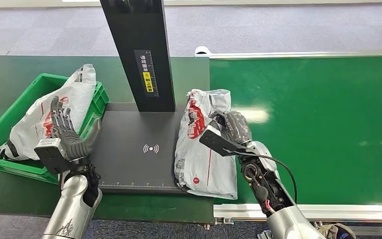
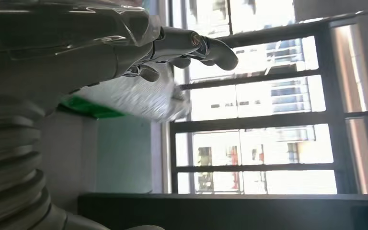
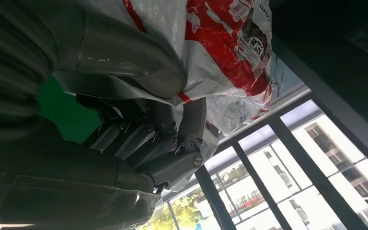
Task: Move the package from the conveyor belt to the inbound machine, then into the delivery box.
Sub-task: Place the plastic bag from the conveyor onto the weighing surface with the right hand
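Mid-transfer: my right hand (image 1: 235, 130) grips package (image 1: 204, 144), straddling belt (image 1: 318, 124) and scanner pad (image 1: 134, 149). Left hand (image 1: 69, 133) fingers wide, empty. Next I'd slide package toward nine o'clock onto pad.

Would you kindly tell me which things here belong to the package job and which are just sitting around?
Part of the job:
- white package held by the right hand
- conveyor belt
- inbound machine, its black plate
- green box
- left hand, raised and empty

Just there:
- another white package already in the box
- grey floor

Bright, even light — glare on the belt (image 1: 251, 114); windows perhaps overexposed.
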You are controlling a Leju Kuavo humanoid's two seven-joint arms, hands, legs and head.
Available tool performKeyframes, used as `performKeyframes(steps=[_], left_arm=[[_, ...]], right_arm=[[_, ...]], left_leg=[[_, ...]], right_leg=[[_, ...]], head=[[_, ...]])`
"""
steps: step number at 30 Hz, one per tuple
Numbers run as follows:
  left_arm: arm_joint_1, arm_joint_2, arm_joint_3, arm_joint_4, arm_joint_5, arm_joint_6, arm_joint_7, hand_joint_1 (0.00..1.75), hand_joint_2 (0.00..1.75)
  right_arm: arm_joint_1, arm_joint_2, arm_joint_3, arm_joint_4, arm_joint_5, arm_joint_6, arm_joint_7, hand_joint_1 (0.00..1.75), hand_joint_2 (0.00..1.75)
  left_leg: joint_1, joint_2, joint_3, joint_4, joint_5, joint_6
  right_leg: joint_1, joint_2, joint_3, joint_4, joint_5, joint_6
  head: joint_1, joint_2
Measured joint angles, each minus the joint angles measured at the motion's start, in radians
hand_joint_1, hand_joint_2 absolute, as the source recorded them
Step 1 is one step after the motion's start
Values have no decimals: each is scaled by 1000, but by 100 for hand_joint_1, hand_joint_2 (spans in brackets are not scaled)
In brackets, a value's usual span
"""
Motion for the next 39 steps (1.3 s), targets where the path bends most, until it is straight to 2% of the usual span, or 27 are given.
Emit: performKeyframes(steps=[6, 14, 18, 21, 26, 31, 34, 36, 39], left_arm=[[15, -3, -20, -47, -7, 31, -5, 0, 175], [20, -3, -54, -52, 18, 2, -5, 0, 175], [11, -2, -78, -38, 24, -13, -5, 0, 175], [2, -2, -93, -27, 24, -17, -5, 0, 175], [-4, -2, -112, -18, 24, -20, -5, 0, 175], [-11, -2, -123, -9, 23, -31, -5, 0, 175], [-22, -2, -134, -1, 11, -29, -5, 0, 175], [-28, -3, -140, 3, 1, -26, -5, 0, 175], [-35, -4, -148, 9, -3, -26, -5, 0, 175]], right_arm=[[-36, 17, 25, 132, 0, -21, 2, 175, 175], [-76, 37, 39, 305, -3, -42, 78, 175, 175], [-88, 43, 38, 358, -26, -26, 70, 175, 175], [-93, 47, 38, 383, -19, -55, 69, 175, 175], [-92, 58, 38, 408, -40, -136, -1, 175, 175], [-88, 70, 37, 418, -64, -187, -138, 175, 175], [-82, 78, 39, 419, -53, -263, -203, 175, 175], [-77, 82, 42, 419, -34, -330, -223, 175, 175], [-73, 86, 52, 422, -10, -364, -219, 175, 175]], left_leg=[[0, 0, 0, 0, 0, 0], [0, 0, 0, 0, 0, 0], [0, 0, 0, 0, 0, 0], [0, 0, 1, 0, 0, 0], [0, 0, 1, 0, 0, 0], [0, 0, 1, 0, 0, 0], [0, 0, 0, 0, 0, 0], [0, 0, 0, 0, 0, 0], [0, 0, 0, 0, 0, 0]], right_leg=[[0, 0, 0, 0, 0, 0], [0, 0, 0, 0, 0, 0], [0, 0, 0, 0, 0, 0], [0, 0, 0, 0, 0, 0], [0, 0, 0, 0, 0, 0], [0, 0, 0, 0, 0, 0], [0, 0, 0, 0, 0, 0], [0, 0, 0, 0, 0, 0], [0, 0, 0, 0, 0, 0]], head=[[0, 0], [0, 0], [0, 0], [0, 0], [0, 0], [0, 0], [0, 0], [0, 0], [0, 0]])
